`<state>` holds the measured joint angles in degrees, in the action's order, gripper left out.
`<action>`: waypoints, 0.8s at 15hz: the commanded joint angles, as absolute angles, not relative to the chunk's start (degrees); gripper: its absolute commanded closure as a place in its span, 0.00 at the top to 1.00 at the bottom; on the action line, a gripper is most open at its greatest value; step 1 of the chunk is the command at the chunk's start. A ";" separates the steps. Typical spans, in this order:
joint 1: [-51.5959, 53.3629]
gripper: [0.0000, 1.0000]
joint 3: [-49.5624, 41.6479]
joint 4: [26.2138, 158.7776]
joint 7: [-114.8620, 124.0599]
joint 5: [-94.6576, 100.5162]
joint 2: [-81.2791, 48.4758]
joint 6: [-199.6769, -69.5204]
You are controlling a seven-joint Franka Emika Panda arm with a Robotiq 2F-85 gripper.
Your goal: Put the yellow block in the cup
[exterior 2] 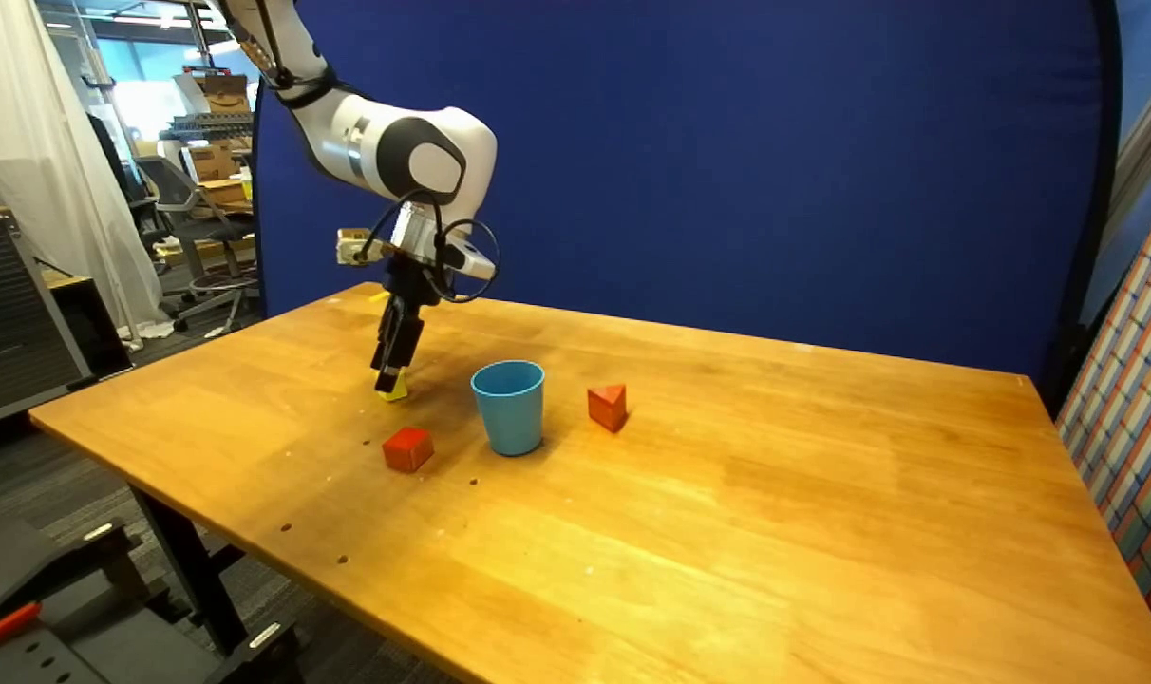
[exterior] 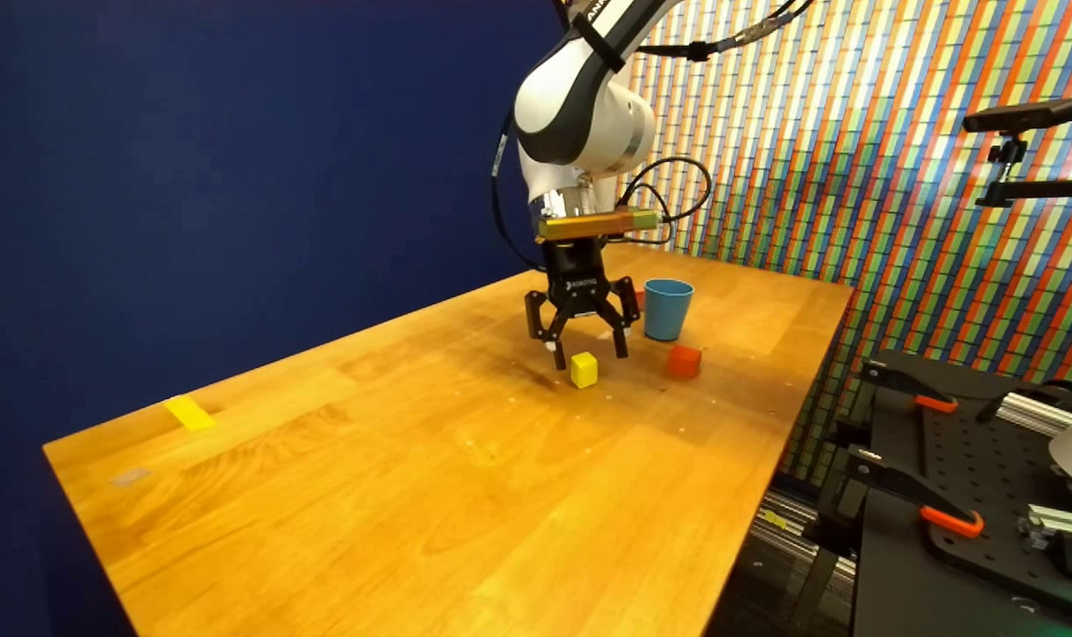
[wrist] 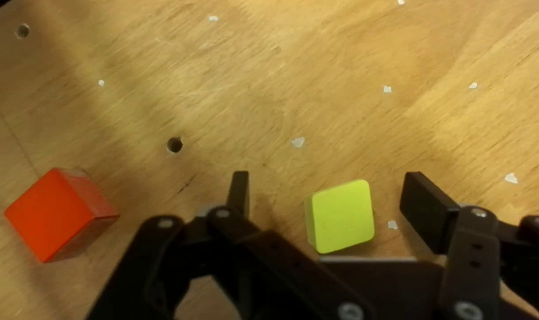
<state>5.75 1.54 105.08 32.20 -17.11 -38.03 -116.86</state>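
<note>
Hanging low over the table (exterior: 394,495) now with the gripper (wrist: 327,195) spread wide, pinching nothing. Find the yellow block (wrist: 340,216) between its two sides in the wrist view, apart from both, resting on the table; left of the cup (exterior: 668,311) and nearer, in an exterior view. Into the tense bit! Look: a little right of centre in that gap, and seemingly skewed. Squeeze like so and probably meet one face first, shoving or twisting the block. Can't tell exact height from here; pinch too shallow and perhaps lose it on the lift. Then away right and far: travel too low and likely knock the cup over. Swing too near and maybe bump the red block (exterior: 685,361), close by on the cup's near side. Let go off-centre and risk a bounce back onto the table.
</note>
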 commanded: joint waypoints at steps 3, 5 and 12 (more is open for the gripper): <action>5.98 0.42 0.62 99.03 35.33 -18.00 -41.78 -112.26; 5.37 0.27 0.90 99.87 35.28 -18.86 -40.49 -111.45; 3.36 0.16 -2.67 118.24 38.50 -22.94 -20.02 -117.89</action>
